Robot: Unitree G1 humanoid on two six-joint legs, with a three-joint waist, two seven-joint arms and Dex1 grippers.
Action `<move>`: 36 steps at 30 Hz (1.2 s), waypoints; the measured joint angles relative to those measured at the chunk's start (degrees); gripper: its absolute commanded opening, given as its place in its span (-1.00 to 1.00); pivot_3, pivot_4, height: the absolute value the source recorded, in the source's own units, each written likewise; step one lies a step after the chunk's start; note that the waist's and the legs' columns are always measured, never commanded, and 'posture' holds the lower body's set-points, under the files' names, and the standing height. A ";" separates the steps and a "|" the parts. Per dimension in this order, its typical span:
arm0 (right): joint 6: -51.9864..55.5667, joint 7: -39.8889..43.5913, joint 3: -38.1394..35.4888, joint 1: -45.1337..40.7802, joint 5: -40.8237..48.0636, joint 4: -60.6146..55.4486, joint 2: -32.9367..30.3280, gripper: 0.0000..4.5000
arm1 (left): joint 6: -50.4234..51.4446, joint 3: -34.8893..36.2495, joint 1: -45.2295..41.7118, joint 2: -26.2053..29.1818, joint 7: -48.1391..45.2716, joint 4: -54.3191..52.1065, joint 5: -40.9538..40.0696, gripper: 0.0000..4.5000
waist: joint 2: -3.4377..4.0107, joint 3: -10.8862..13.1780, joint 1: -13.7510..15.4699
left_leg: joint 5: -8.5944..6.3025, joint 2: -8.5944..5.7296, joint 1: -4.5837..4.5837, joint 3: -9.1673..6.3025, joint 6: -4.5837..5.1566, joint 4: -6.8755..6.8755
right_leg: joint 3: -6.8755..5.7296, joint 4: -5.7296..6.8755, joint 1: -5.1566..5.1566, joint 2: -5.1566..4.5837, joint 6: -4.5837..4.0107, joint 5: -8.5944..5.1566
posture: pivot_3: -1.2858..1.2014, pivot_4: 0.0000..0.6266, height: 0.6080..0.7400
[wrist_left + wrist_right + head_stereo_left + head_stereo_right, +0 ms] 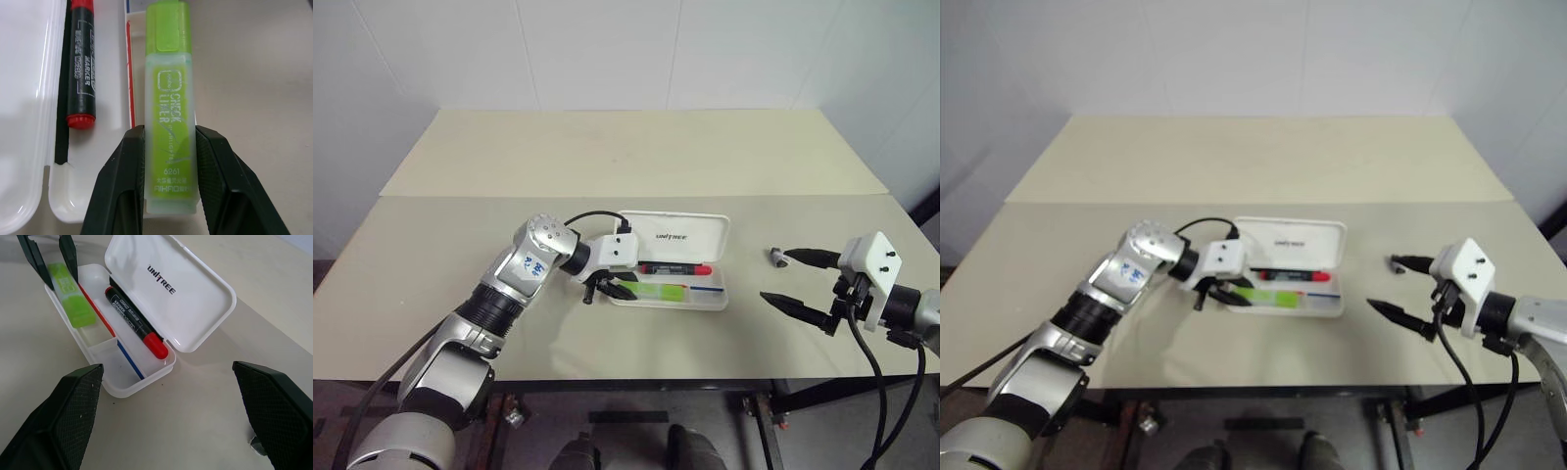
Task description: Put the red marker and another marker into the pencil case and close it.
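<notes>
Beige table [607,157] | left gripper [168,147] clamps highlighter [169,127] over open case [677,235], marker [675,268] inside at 12 | right gripper [795,281] wide, empty, 3 o'clock | risk: highlighter tips onto rim if dropped askew

The left arm [514,279] is silver metal with a ribbed black joint ring and a white sticker bearing blue handwriting. Each wrist carries a white box: the left box [619,251] takes a looping black cable, the right box [871,262] shows dark screws. Both hands have black, textured, tapering fingers [73,401].
</notes>
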 measured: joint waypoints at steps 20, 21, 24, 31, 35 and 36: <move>0.41 -2.35 0.10 -0.09 1.18 -1.16 0.62 1.00 | 0.13 -0.61 -1.13 -2.52 2.10 2.80 1.89 0.08 | 0.00 0.00 -0.11 | 0.00 0.00 0.01 0.00 0.01 0.02 | 0.00 0.03 0.00 0.00 0.01 0.00 | 0.03 -0.52 1.00; 0.41 -2.48 0.13 -0.10 1.20 -1.34 0.65 1.00 | 0.17 -0.58 -1.31 -2.52 2.22 3.03 2.05 0.22 | 0.00 0.00 -0.12 | 0.00 -0.01 0.01 0.00 0.01 0.02 | 0.01 0.03 0.00 0.00 0.01 0.00 | 0.03 -0.52 1.00; 0.42 -2.71 0.29 -0.21 1.24 -1.49 0.67 1.00 | 0.37 -0.58 -1.74 -2.57 2.27 3.40 2.30 0.63 | 0.00 0.00 -0.16 | 0.00 0.00 0.01 0.00 0.01 0.02 | 0.01 0.04 0.00 0.00 0.01 0.00 | 0.03 -0.52 1.00; 0.39 -2.76 0.81 -1.12 1.22 -1.47 0.92 1.00 | 1.13 -0.51 -2.32 -3.29 1.51 3.05 1.69 0.99 | 0.00 0.00 -0.11 | -0.01 -0.01 0.00 0.00 0.02 0.03 | 0.01 0.04 0.00 0.00 0.01 0.00 | 0.03 -0.52 1.00; 0.37 -2.84 1.29 -2.23 1.19 -1.31 1.33 1.00 | 1.89 -0.42 -1.85 -3.37 0.03 0.23 -0.33 0.99 | 0.00 0.00 -0.16 | -0.01 0.00 0.00 0.00 0.01 0.03 | 0.01 0.04 0.00 0.00 0.01 0.00 | 0.03 -0.52 1.00; 0.37 -2.87 1.58 -2.43 1.16 -1.22 1.49 1.00 | 1.91 -0.39 -1.82 -3.31 -0.10 -0.15 -0.55 0.99 | 0.00 0.00 -0.20 | -0.01 0.00 0.01 0.00 0.01 0.03 | 0.02 0.06 0.00 0.00 0.01 0.00 | 0.03 -0.52 1.00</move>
